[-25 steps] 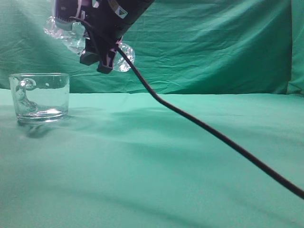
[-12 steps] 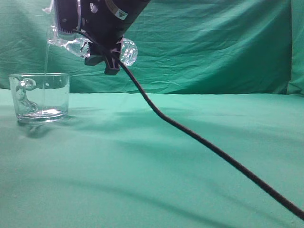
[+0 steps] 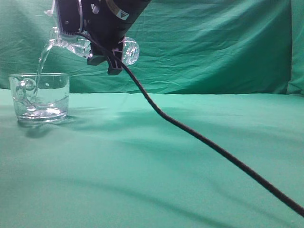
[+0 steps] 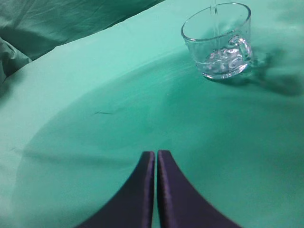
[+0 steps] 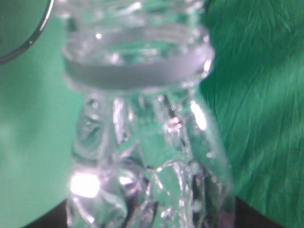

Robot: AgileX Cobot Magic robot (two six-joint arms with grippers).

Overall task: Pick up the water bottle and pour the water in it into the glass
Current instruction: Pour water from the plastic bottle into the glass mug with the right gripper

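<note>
The clear ribbed water bottle (image 3: 71,45) is held tipped nearly sideways, mouth to the left, high at the upper left of the exterior view. My right gripper (image 3: 102,35) is shut around its body. In the right wrist view the bottle (image 5: 147,156) fills the frame, with its pale lilac ring at the top. A thin stream of water (image 3: 42,59) falls from the mouth into the glass (image 3: 40,97), a short clear mug on the green cloth. The left wrist view shows the glass (image 4: 218,42) with the stream entering it and water at its base. My left gripper (image 4: 156,154) is shut and empty, well short of the glass.
A green cloth (image 3: 156,161) covers the table, and a green backdrop (image 3: 213,42) hangs behind. A black cable (image 3: 199,137) runs from my right arm down to the lower right of the exterior view.
The bottle has tipped further, its mouth lower over the glass. The water went from none to a thin trickle to a fuller stream, and water has collected in the glass.
</note>
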